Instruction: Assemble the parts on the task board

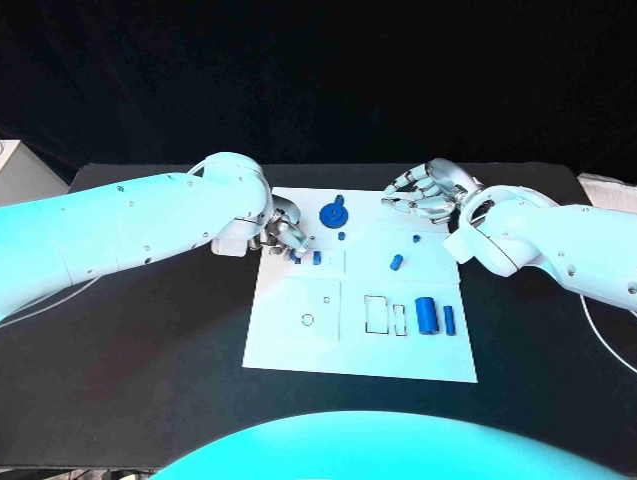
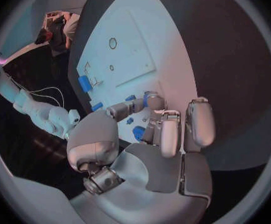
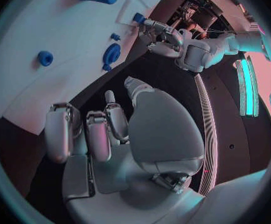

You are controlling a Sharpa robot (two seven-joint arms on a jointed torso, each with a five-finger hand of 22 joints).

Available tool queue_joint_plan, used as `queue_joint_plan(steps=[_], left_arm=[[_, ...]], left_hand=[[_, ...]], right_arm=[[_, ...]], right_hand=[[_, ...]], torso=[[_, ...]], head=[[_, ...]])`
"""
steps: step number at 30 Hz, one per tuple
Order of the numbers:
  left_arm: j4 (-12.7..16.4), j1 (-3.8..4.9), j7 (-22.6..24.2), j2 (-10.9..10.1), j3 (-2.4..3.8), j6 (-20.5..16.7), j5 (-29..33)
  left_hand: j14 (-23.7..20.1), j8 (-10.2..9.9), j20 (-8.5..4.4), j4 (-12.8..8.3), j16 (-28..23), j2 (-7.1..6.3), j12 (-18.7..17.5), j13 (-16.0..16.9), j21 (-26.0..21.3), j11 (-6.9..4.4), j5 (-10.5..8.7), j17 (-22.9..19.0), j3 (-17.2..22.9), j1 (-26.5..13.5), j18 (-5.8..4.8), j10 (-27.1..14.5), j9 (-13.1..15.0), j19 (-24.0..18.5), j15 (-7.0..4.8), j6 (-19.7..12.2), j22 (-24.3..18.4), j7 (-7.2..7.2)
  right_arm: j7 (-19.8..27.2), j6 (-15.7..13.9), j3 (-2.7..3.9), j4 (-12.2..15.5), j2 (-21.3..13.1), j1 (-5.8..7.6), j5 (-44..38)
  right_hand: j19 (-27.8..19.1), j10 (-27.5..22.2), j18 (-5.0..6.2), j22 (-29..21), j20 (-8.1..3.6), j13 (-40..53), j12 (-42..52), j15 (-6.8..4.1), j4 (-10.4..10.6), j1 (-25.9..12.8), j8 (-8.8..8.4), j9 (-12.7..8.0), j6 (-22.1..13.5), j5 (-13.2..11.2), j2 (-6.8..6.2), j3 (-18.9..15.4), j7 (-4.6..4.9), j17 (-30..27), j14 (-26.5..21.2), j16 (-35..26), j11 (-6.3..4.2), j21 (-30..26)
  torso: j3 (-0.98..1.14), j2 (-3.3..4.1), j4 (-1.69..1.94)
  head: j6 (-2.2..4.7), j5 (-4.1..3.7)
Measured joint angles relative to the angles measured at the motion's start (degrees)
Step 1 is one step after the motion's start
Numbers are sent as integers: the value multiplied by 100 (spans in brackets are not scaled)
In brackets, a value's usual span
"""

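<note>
Near edge of the task board (image 1: 304,350): bare white surface with a small ring-shaped hole (image 1: 307,320), then a row of outlined recesses. Two recesses look unfilled; beside them lie a thick blue cylinder (image 1: 426,315) and a thin blue bar (image 1: 449,320), side by side.

Mid board: a short blue peg (image 1: 398,262) lies tilted and loose, apart from both hands. A tiny blue stud (image 1: 343,236) sits just beyond it.

Left hand (image 1: 287,238): at the board's left edge, fingers bent down above the surface around a small blue piece (image 1: 315,257). In the left wrist view the fingertips (image 2: 153,100) touch a blue part, with another blue piece (image 2: 138,132) below the palm. Judged: pinching this piece, though the contact is partly masked.

Far board: a round blue gear-like part (image 1: 333,214) stands near the far edge, between the hands.

Right hand (image 1: 426,192): over the far right corner, fingers curled inward, nothing visible in them. The right wrist view shows the curled fingers (image 3: 98,134) off the board.

Step in hand (judgement): the left hand is picking or seating the small piece at the left edge; most recesses are not yet filled, so the task is early. Next move calls for a secure pinch, then alignment over the matching recess.

Hard to make out: which recess suits the piece; its shape under the fingers; recess depth.
</note>
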Motion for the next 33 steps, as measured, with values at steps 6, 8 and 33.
queue_joint_plan(steps=[6,8,33], left_arm=[[5,-1,2,-5,0,1,0],[8,0,2,-8,0,1,0],[3,-1,0,1,-2,13,-13]], left_hand=[[0,0,0,0,0,0,0,0,0,1,0,0,0,0,0,1,-1,0,0,0,0,0],[0,-1,0,-1,0,-27,0,7,0,1,0,0,-1,27,0,1,-2,0,0,13,0,12],[1,-21,0,-16,0,-27,0,26,0,-27,1,0,-16,28,0,14,2,0,1,39,4,1]], right_arm=[[0,1,0,0,-1,0,0],[0,1,0,0,-1,0,0],[-1,3,0,0,2,0,0]], right_hand=[[0,0,0,-1,0,0,0,0,0,0,0,0,0,35,0,0,0,0,0,0,0,0],[0,0,0,-1,0,0,0,0,0,0,0,0,0,35,0,0,0,0,0,0,0,0],[0,0,0,-2,0,-2,0,0,0,0,0,0,0,35,0,0,0,0,0,0,0,0]], torso=[[-4,0,0],[-4,1,1],[-3,-1,3]], head=[[0,-5],[0,-7],[0,3]])
